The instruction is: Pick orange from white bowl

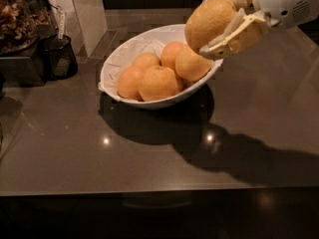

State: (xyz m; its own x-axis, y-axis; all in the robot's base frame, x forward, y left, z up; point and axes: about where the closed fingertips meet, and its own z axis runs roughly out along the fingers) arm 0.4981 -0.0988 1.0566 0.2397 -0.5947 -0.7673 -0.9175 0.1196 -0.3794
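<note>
Camera view: the gripper (215, 25) comes in from the upper right corner, its white wrist housing at the frame edge. Its two cream fingers are clamped on the orange (205, 20), one finger (234, 34) running along the fruit's lower right side, the other showing just over its top. The orange is the pale, dimpled, slightly elongated fruit. It hangs in the air over the right-hand rim of the white bowl (130, 48), higher than the fruit in the bowl. In this view it overlaps the rightmost of the other oranges (158, 82) directly below it, and the lower fingertip ends right at that fruit's top; contact or a gap there, cannot tell. Five rounder, deeper-coloured oranges lie in the bowl, piled toward its centre and right, with the left inner wall bare. The bowl sits on the dark grey worktop (99, 158) and throws a broad shadow toward the front. The arm's shadow (249, 158) lies across the worktop at front right. Well apart from the bowl, at left, stands a small dark mesh cup (59, 59), beside a dark container of brown dried material (17, 19). A pale upright panel (84, 9) stands behind the cup.
</note>
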